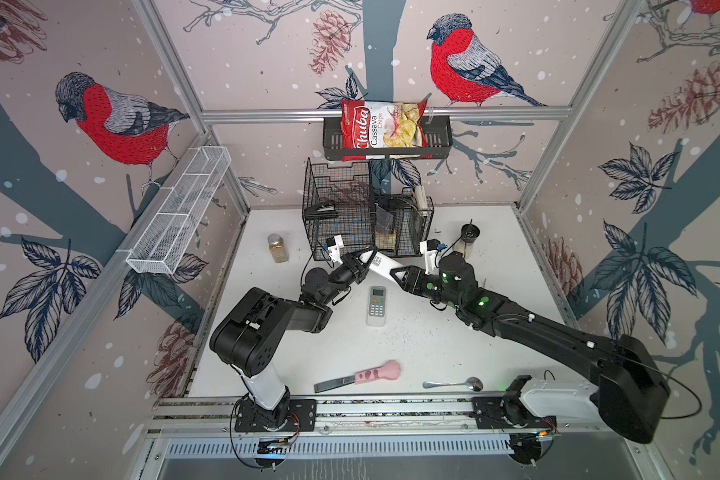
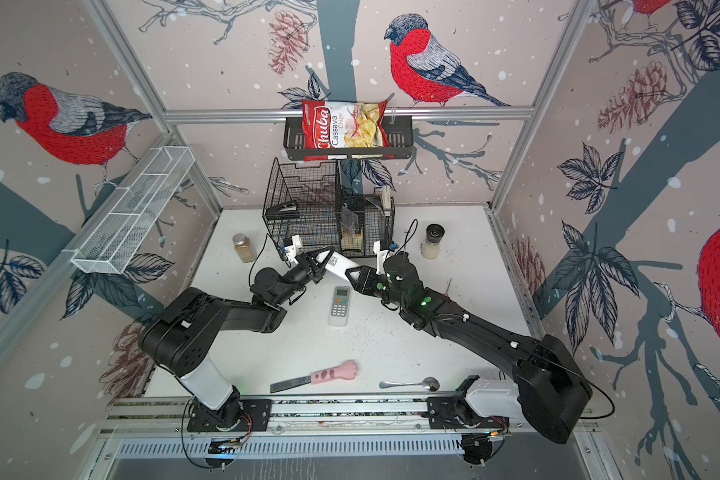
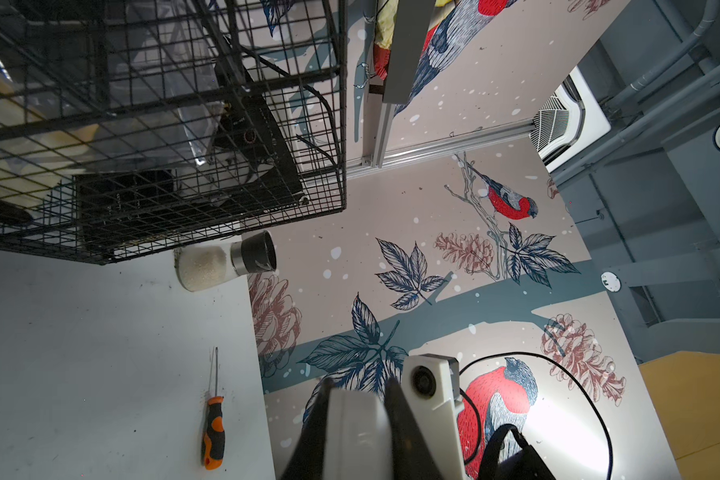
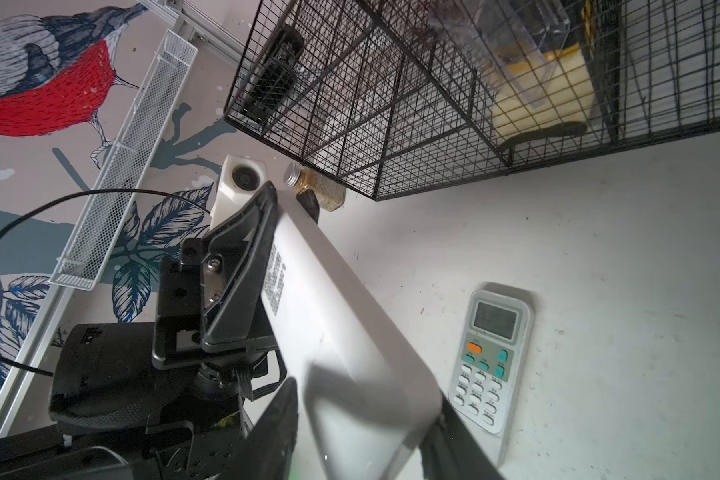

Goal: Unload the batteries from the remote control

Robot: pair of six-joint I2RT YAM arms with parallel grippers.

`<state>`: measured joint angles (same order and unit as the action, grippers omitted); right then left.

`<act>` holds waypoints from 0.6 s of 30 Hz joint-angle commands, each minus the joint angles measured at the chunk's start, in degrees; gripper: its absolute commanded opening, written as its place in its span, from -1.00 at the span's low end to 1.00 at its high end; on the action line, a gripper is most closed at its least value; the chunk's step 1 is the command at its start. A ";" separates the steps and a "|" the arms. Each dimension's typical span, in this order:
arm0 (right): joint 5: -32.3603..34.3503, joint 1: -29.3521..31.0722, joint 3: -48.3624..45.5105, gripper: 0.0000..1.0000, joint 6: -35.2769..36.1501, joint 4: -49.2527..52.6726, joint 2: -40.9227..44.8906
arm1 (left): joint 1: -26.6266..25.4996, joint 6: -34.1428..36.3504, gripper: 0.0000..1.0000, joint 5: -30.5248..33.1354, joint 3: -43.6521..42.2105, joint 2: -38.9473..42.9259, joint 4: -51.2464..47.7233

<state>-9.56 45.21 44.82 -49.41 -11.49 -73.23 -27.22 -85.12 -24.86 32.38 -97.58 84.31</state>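
A: What is held over the table (image 1: 433, 353)?
B: The remote control (image 1: 385, 266), label side up, is held above it, before the wire basket (image 1: 337, 199).
A: By what?
B: One end is pinched by the left gripper (image 1: 368, 261). The other is flanked by the right gripper (image 1: 395, 275); whether it is pressed cannot be told.

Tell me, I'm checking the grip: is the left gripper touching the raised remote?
Touching. The right wrist view shows the left gripper clamped on the far end of the raised remote.
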 commanded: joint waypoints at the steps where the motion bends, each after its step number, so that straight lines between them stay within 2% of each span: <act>1: -0.46 0.22 0.28 -0.06 -0.16 -2.26 -0.24 | -0.18 0.57 -1.00 0.19 0.22 -0.09 2.84; 18: 0.47 0.24 0.02 -0.30 -0.08 -2.40 -0.61 | -0.20 -0.22 -1.00 0.06 0.13 -0.67 4.06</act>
<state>-9.39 45.34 44.82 -51.05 -13.17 -73.89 -27.24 -85.76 -23.62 32.34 -98.13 85.01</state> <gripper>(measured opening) 0.354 0.188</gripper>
